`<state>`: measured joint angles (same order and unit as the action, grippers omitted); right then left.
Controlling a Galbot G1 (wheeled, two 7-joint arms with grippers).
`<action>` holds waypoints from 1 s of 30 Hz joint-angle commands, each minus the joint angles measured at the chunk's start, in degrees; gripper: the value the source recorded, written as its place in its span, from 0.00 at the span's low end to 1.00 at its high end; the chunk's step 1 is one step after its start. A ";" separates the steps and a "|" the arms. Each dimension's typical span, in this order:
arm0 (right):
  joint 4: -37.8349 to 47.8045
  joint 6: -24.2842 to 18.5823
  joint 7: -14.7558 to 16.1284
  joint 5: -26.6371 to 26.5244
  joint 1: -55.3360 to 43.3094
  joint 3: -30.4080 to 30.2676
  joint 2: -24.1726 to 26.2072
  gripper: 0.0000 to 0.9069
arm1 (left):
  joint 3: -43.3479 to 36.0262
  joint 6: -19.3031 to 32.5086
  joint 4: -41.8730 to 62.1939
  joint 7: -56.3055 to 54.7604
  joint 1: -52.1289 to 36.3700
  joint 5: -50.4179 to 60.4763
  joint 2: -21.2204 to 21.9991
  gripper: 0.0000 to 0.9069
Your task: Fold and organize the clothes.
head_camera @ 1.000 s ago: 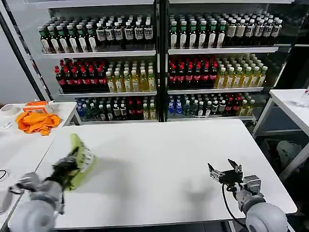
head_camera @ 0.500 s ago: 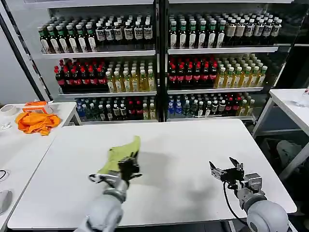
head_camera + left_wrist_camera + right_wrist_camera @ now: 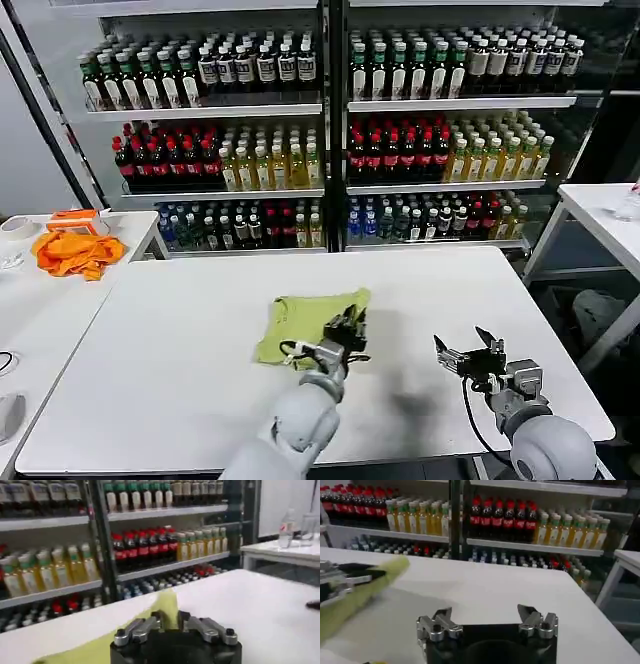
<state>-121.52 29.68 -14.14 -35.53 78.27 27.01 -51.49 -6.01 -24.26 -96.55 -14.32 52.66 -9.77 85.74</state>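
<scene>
Left gripper (image 3: 347, 330) over mid-table, fingers pinched together on near-right edge of lime T-shirt (image 3: 305, 322); in left wrist view, fabric (image 3: 167, 604) caught between closed fingers, running up and away toward shelves. Shirt bunched on white table (image 3: 180, 340) approx centre, long axis roughly left-right in head view, right end raised at grip, left end lying on the surface. Right gripper (image 3: 468, 360) idle near front right of table, fingers spread apart, holding nothing, well apart from shirt. Orange cloth (image 3: 76, 251) on side table at far left.
</scene>
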 commanded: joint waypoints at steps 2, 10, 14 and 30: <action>0.25 -0.34 0.18 -0.11 -0.74 -1.11 -0.27 1.00 | 3.30 5.49 1.72 -2.08 -2.27 -16.30 2.63 1.00; 3.09 -0.36 -0.26 -5.01 -6.84 -6.75 -1.23 1.00 | 13.76 5.83 -7.49 -2.92 4.15 -16.75 -8.36 1.00; 5.55 -0.45 -1.00 -9.14 -9.48 -10.91 -3.25 1.00 | 19.78 5.70 -10.83 -3.01 8.58 -18.47 -12.71 1.00; 20.05 -1.49 -4.27 -18.55 -20.40 -20.06 -15.24 1.00 | 35.68 5.28 -18.94 -2.80 22.89 -24.12 -16.51 1.00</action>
<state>-110.51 28.30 -17.06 -48.40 65.26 12.70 -60.26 19.55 -19.36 -110.22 -17.07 66.68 -30.35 72.47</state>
